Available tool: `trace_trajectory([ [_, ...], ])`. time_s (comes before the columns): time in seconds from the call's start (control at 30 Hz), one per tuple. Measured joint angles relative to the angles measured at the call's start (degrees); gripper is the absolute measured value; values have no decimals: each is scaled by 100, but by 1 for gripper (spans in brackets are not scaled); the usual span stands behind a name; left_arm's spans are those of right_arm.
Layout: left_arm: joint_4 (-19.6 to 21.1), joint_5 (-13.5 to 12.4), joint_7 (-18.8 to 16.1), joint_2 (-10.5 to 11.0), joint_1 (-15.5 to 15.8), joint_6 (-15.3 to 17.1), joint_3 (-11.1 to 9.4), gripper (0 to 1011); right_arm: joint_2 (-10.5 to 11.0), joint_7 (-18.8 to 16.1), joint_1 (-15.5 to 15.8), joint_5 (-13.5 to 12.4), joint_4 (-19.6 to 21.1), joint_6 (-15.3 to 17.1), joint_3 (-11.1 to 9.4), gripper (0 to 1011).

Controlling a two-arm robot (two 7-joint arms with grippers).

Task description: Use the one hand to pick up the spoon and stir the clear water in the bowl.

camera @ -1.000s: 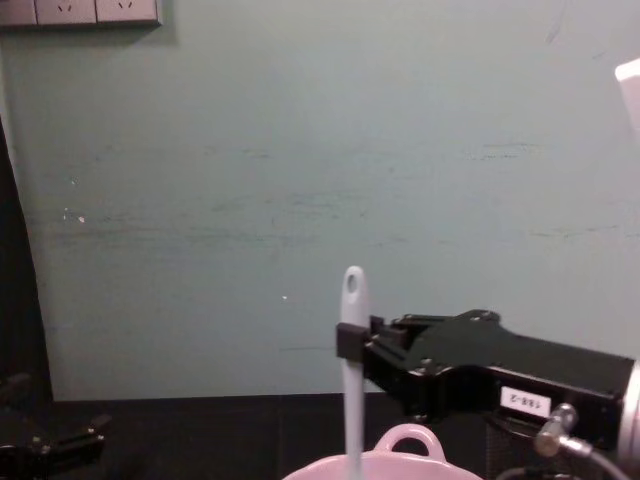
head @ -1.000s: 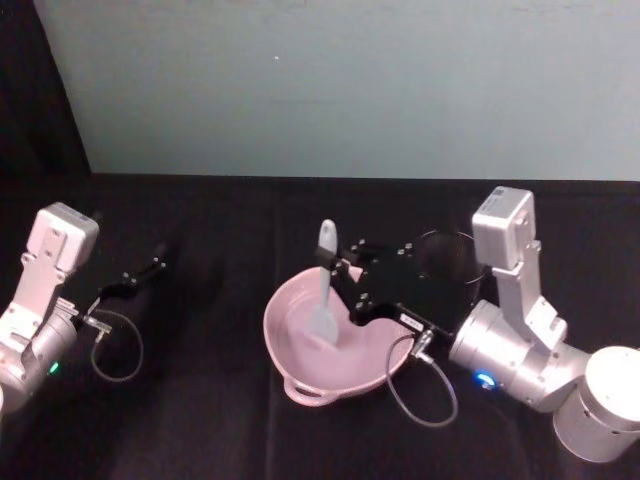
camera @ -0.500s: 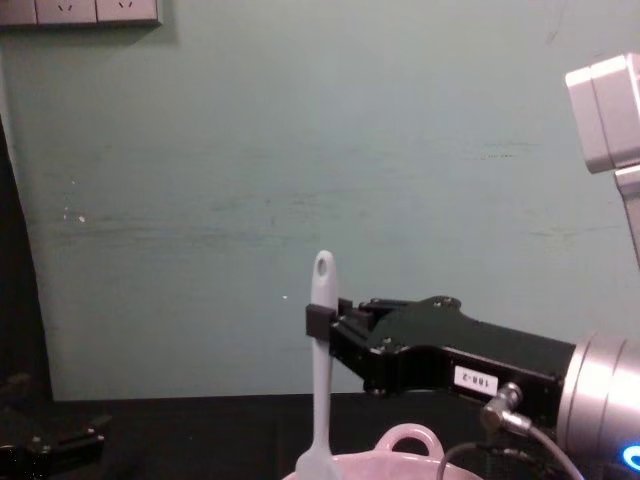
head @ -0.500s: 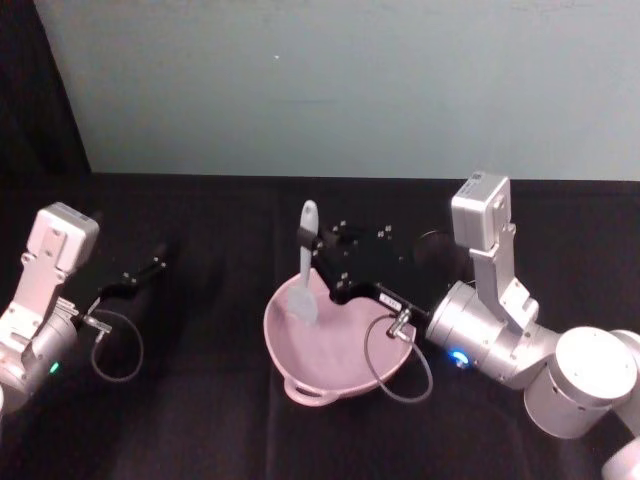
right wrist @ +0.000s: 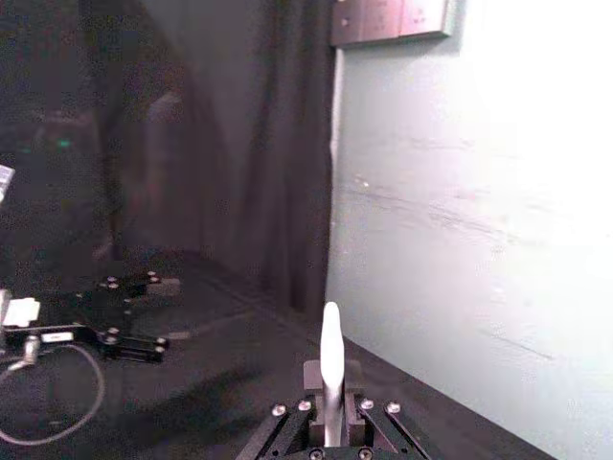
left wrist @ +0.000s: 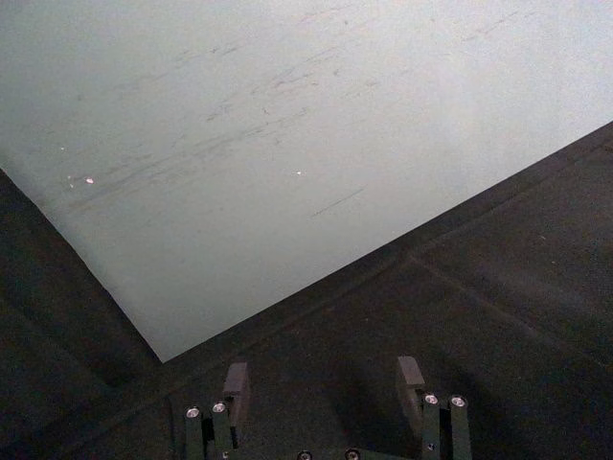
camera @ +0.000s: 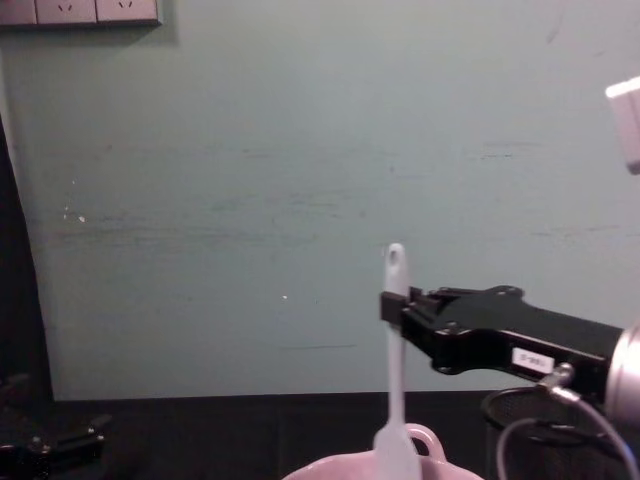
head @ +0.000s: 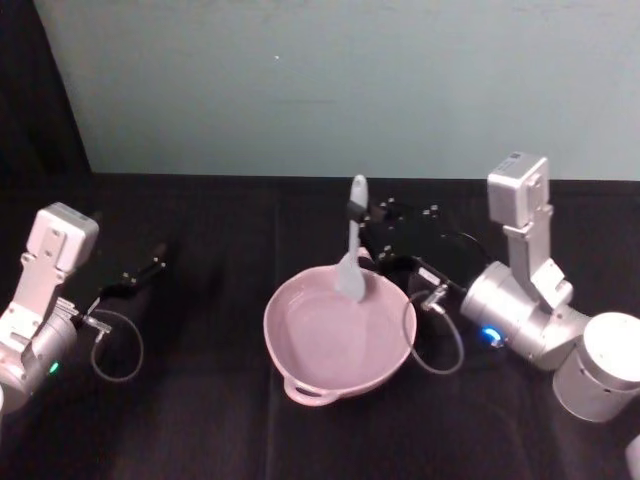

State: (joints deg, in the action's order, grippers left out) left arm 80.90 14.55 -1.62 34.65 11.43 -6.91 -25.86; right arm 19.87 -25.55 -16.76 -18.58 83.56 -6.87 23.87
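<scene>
Right gripper (head: 357,212) reaches in from the right above the far rim of the bowl (head: 290,375), clenched on the spoon (head: 352,258) just below the handle's holed tip. Spoon held near upright, scoop down, over the bowl's far side; the scoop seems to hang just inside the rim, though contact with the water cannot be made out. Mesh cup (camera: 545,440) stands behind the gripper's wrist, beside the bowl. Left gripper (head: 140,272) parked on the left above the black table (head: 200,420), well apart, fingers spread
</scene>
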Motion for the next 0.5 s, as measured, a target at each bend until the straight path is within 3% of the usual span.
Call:
trace_trajectory([
  [0.5,0,0,-1,0,0,0,0,1005,256,116,382,122,354,148,-283,120],
])
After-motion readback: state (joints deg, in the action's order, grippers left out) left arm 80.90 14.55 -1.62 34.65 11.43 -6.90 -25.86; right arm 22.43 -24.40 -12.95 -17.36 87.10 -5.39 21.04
